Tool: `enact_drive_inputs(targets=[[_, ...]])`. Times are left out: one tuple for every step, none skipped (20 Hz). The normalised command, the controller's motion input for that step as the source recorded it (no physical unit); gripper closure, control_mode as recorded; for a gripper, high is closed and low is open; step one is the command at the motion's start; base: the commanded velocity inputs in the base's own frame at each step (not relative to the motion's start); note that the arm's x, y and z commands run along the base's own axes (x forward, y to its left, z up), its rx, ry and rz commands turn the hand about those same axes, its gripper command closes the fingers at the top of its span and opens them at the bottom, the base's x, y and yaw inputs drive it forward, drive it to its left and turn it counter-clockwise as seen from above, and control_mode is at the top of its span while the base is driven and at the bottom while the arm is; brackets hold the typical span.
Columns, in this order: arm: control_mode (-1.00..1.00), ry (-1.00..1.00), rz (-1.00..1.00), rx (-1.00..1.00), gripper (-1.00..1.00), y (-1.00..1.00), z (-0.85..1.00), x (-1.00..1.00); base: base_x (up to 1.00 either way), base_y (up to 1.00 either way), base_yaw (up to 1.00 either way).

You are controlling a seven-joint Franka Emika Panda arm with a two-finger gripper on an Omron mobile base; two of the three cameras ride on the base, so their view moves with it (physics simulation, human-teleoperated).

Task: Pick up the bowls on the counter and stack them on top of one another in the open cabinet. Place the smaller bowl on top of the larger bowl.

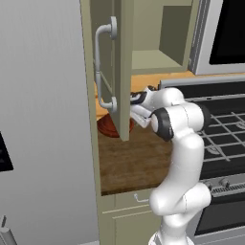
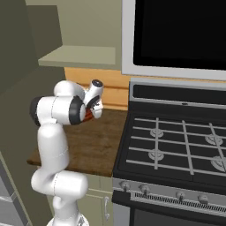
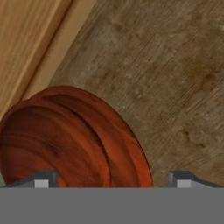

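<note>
My tool (image 3: pixel 113 177) hangs spread wide over a bowl (image 3: pixel 70 140), gripping nothing; the bowl sits on the tabletop (image 3: pixel 175 87) near the back wall, under the open cabinet (image 1: pixel 143 62). Glossy, rigid and shallow, it looks light but slippery to me. I judge the thin rim the best hold, one fingertip (image 3: pixel 41 178) inside.

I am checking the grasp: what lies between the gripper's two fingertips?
In the hand view, the rim of a reddish-brown bowl and bare counter lie between the open gripper's fingertips.
</note>
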Motion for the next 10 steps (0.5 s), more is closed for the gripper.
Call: enact_drive_inputs(targets=[[-1.0,0.0,0.0,-0.14,-1.0,0.0,-0.51,0.0,0.0,0.0,0.0],[-1.0,0.0,0.0,-0.15,-1.0,0.0,-0.52,-0.03,0.0,0.0,0.0],[-1.0,0.0,0.0,-0.14,-1.0,0.0,-0.47,0.0,0.0,0.0,0.0],[-1.0,0.0,0.0,-0.13,-1.0,0.0,-0.41,0.0,0.0,0.0,0.0],[-1.0,0.0,0.0,-0.11,-1.0,0.0,-0.34,0.0,0.0,0.0,0.0],[-1.0,0.0,0.0,-0.08,-1.0,0.0,-0.29,0.0,0.0,0.0,0.0],[-1.0,0.0,0.0,-0.07,-1.0,0.03,-0.26,0.01,0.0,0.0,0.0],[-1.0,0.0,0.0,-0.07,-1.0,0.07,-0.24,0.07,0.0,0.0,0.0],[-1.0,0.0,0.0,-0.04,-1.0,0.16,-0.21,0.18,0.0,0.0,0.0],[-1.0,0.0,0.0,0.0,-1.0,0.19,-0.14,0.27,0.0,0.0,0.0]])
